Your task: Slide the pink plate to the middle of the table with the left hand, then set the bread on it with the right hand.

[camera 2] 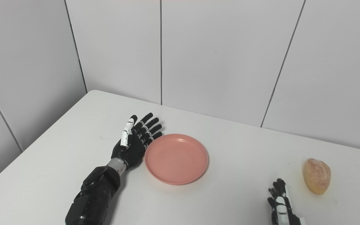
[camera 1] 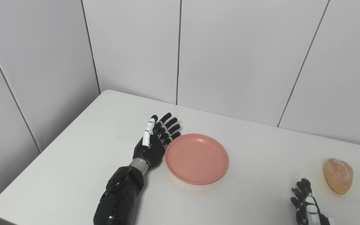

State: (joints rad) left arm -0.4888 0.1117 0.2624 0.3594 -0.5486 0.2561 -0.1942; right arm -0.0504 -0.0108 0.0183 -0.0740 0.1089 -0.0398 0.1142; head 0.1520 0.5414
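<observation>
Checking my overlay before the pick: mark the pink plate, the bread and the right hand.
pink plate (camera 1: 197,158): left eye view, bare centre of the dish.
bread (camera 1: 338,175): left eye view, middle of the crust.
right hand (camera 2: 280,200): right eye view, back of the hand.
</observation>
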